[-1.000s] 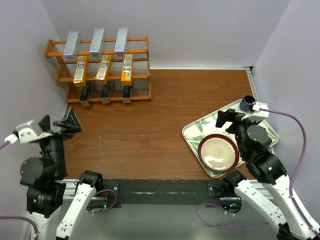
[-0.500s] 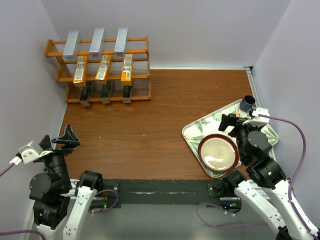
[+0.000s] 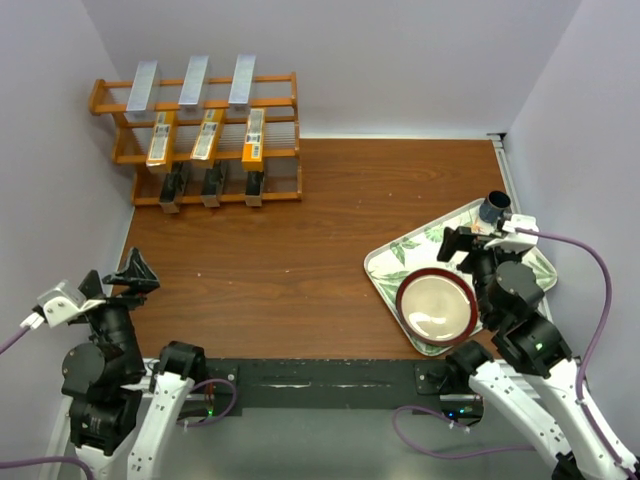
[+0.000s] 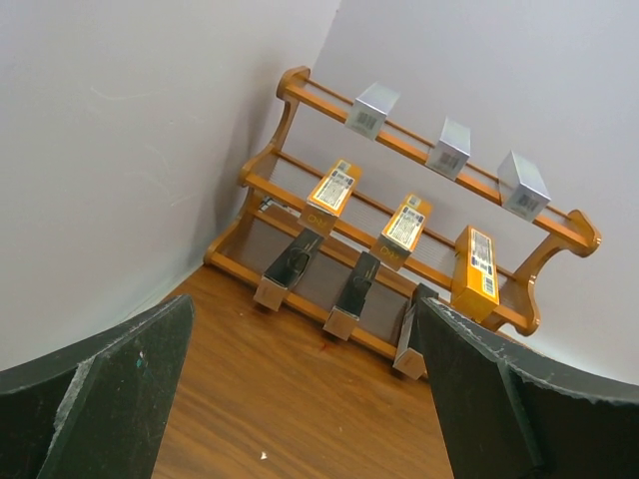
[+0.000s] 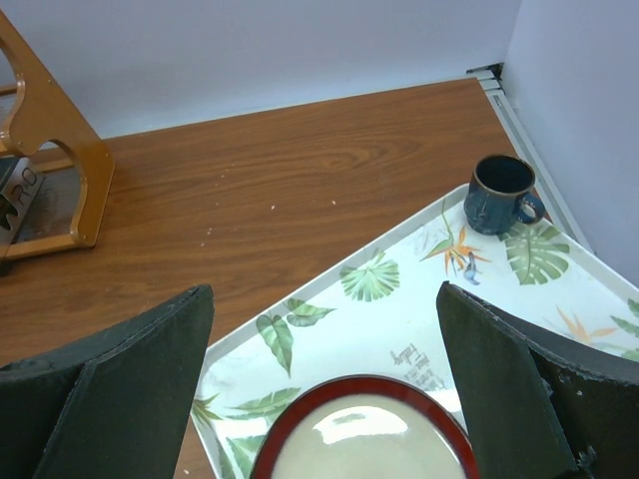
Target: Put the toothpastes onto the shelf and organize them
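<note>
The orange-brown shelf (image 3: 283, 155) stands at the far left against the wall. Three silver-grey toothpastes (image 3: 193, 80) lie across its top tier, three orange ones (image 3: 207, 135) on the middle tier and three black ones (image 3: 212, 185) lean on the bottom tier. The left wrist view shows the same shelf (image 4: 290, 85) with silver (image 4: 371, 108), orange (image 4: 404, 225) and black (image 4: 354, 289) cartons. My left gripper (image 3: 115, 275) (image 4: 305, 329) hangs open and empty near the left front, well short of the shelf. My right gripper (image 3: 465, 245) (image 5: 324, 299) is open and empty above the tray.
A leaf-patterned tray (image 3: 385, 262) (image 5: 329, 274) lies at the right with a red-rimmed bowl (image 3: 436, 305) (image 5: 364, 439) and a dark blue mug (image 3: 493, 208) (image 5: 499, 193) on it. Walls close the left, back and right sides.
My left arm has drawn back toward the near left corner, away from the shelf. My right gripper has pulled back slightly over the tray. Both stay open.
</note>
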Controlling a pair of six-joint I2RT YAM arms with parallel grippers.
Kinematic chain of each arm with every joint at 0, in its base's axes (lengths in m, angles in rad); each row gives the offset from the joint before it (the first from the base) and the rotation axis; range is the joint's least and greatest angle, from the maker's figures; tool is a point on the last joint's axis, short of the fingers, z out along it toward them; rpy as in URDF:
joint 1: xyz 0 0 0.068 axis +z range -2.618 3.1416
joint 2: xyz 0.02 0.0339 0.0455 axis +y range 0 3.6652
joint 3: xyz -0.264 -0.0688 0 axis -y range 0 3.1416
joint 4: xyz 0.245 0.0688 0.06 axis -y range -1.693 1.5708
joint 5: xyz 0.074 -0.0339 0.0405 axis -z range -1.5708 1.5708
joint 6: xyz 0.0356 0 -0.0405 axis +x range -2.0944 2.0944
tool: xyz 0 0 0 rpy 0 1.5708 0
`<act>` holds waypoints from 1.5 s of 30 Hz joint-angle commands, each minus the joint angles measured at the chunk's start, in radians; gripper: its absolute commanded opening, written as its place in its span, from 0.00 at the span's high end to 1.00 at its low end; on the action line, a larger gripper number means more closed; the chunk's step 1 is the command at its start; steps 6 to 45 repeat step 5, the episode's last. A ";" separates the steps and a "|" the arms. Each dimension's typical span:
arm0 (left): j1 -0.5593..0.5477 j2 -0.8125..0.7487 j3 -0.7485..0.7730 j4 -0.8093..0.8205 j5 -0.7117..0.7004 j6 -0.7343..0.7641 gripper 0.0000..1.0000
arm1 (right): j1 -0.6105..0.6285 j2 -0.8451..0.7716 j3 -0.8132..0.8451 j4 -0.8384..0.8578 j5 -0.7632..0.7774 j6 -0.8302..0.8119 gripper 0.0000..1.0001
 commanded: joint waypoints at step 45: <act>0.002 -0.072 -0.004 0.076 -0.009 0.020 0.00 | 0.002 -0.005 0.000 0.045 0.027 -0.018 0.01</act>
